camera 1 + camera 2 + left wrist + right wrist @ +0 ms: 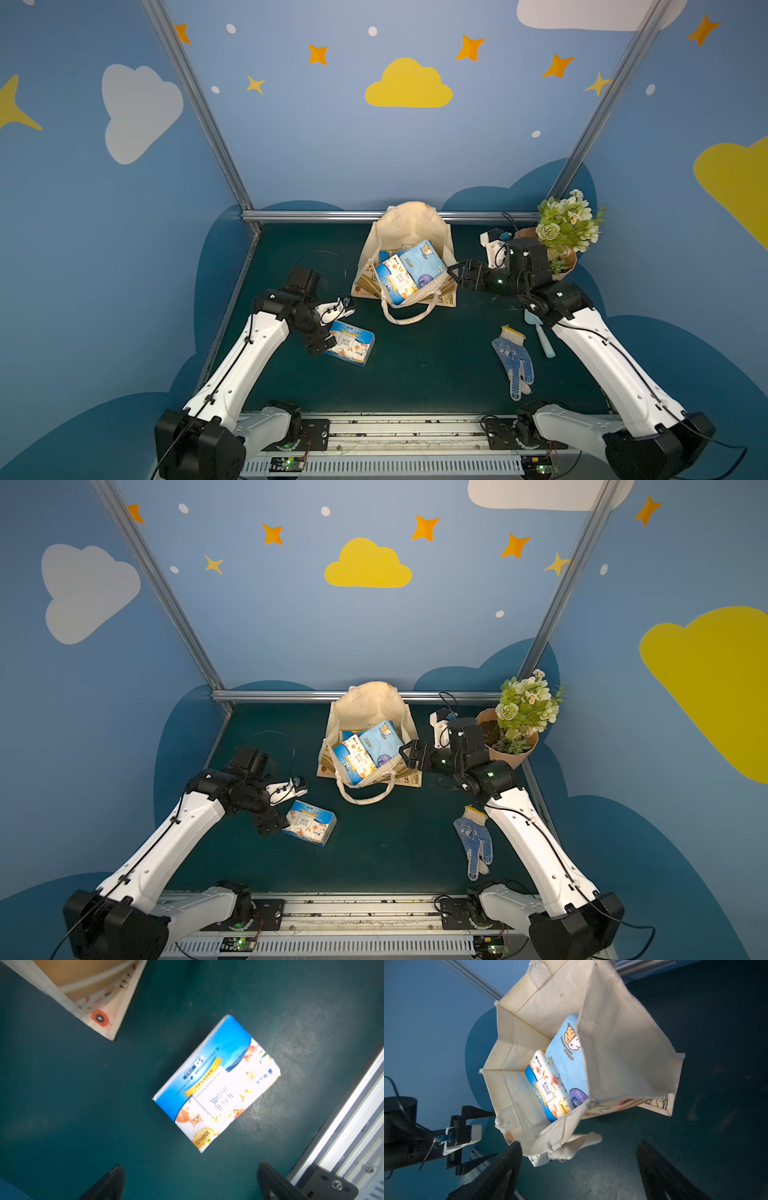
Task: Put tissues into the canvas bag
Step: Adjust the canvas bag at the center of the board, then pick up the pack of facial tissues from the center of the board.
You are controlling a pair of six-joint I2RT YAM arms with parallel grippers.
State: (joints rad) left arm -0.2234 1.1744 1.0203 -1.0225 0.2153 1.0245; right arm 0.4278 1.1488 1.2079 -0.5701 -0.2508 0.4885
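One tissue pack [216,1084] lies toward the left edge of the bench [415,365] below spread left fingers [272,1182], which sit askew to its narrow width; spread, empty right fingers [658,1172] hover beside the canvas bag [405,226].

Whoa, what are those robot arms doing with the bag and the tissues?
They're packing tissue packs into the canvas bag. A few already sit inside, like the pale blue pack and a floral pack. The right gripper is open and empty beside the bag's rim. The left gripper is open over one pack lying on the table, not gripping it yet.
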